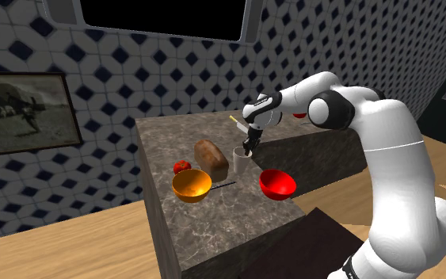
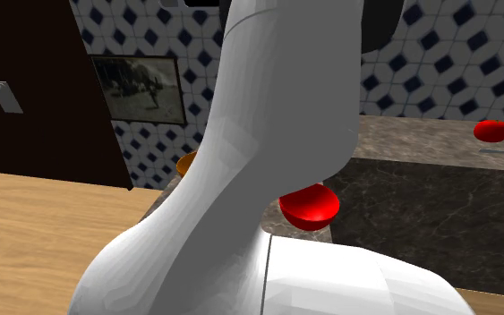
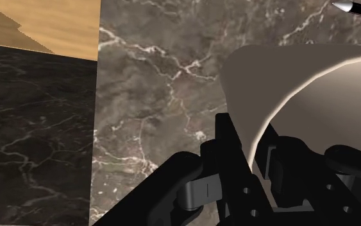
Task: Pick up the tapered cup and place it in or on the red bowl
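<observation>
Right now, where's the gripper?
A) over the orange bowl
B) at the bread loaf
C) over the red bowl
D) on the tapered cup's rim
D: the gripper clasps the wall of the tapered cup, one finger inside and one outside, while the red bowl sits apart beside it.

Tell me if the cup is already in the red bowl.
No, the cup is upright beside the red bowl, apart from it, near the loaf.

Veined marble counter (image 1: 237, 210), glossy red bowl (image 1: 277, 184)
</observation>
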You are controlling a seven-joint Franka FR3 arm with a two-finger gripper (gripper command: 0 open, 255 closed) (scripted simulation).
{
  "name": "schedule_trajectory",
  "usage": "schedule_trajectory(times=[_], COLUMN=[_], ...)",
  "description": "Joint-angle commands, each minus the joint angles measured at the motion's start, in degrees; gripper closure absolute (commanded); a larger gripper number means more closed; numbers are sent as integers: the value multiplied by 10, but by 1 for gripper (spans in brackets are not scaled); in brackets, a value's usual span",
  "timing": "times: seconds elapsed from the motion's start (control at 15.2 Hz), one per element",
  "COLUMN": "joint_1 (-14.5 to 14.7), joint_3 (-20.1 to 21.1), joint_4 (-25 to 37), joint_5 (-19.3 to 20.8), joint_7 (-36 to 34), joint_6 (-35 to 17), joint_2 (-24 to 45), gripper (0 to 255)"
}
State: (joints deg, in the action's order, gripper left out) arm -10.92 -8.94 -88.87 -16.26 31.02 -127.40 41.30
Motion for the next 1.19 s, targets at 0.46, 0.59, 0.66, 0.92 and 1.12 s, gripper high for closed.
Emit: schedule_trajectory(times=[0.46, 0.59, 0.66, 0.92, 1.12], joint_1=[3, 3, 4, 5, 6], joint_3=[-5, -6, -7, -10, -12], joint_4=[2, 4, 5, 11, 17], joint_5=[7, 9, 10, 15, 18], joint_7=[-7, -9, -10, -15, -18], joint_6=[29, 40, 45, 66, 83], joint_2=[-28, -36, -40, -56, -68], gripper=[255, 255, 255, 255, 255])
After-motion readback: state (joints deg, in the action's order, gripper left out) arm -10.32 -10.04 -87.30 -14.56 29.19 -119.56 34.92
